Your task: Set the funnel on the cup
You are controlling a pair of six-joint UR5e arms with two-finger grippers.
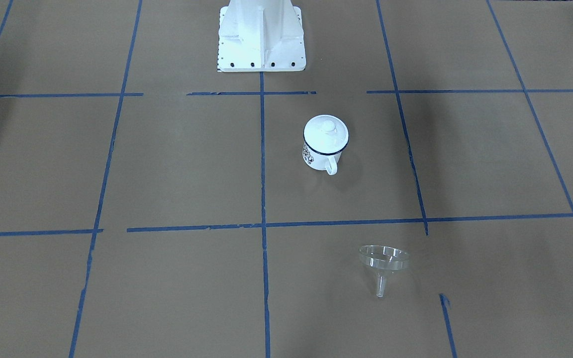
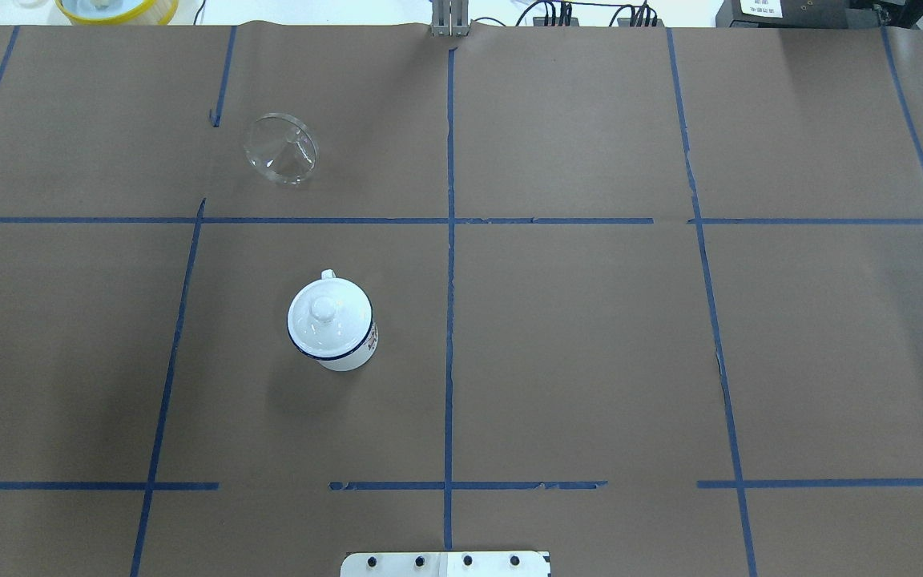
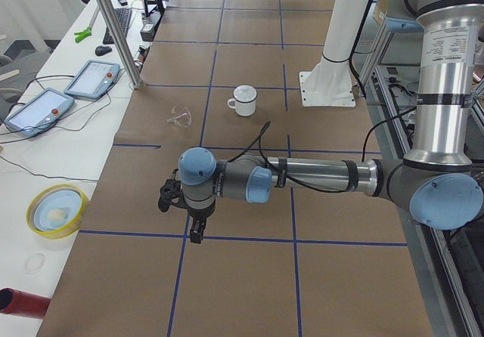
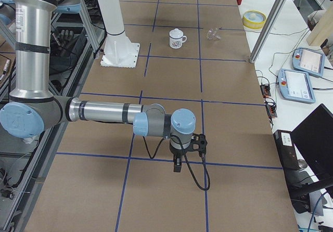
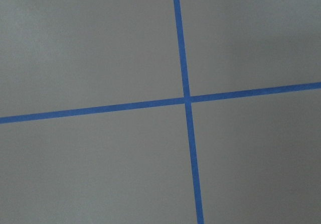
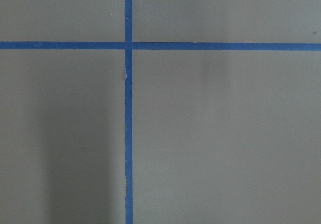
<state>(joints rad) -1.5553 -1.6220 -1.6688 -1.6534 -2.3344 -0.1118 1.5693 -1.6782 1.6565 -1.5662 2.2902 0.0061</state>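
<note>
So the biggest thing here is the table (image 2: 590, 361), covered in brown paper with a blue tape grid (image 2: 450, 240) across it, and the robot's white pedestal (image 1: 261, 35) sits at the near edge in the middle.

Both arms are stretched out over the paper, nowhere near the action. The left arm (image 3: 318, 177) is out at its own end of the table with the left gripper (image 3: 195, 235) pointing down over a tape line. The right arm (image 4: 104, 111) does the same at the opposite end, with the right gripper (image 4: 177, 167) hanging well above the paper. Honestly can't tell if either one is open or closed, since they only show up in the side views. Both wrist cams see nothing but paper and a tape crossing.

The white enamel mug (image 1: 319, 158) stands upright on the robot's left half, just beside the center tape line, with its handle pointing away from the robot. A white knobbed lid (image 1: 326, 132) is sitting on top of it.

The clear funnel (image 1: 384, 261) is well apart from the mug, one grid square farther out and also on the left side. It's tipped over on the paper with the stem pointing away from the robot.

Off the table there's a yellow-rimmed dish (image 3: 57, 210).
</note>
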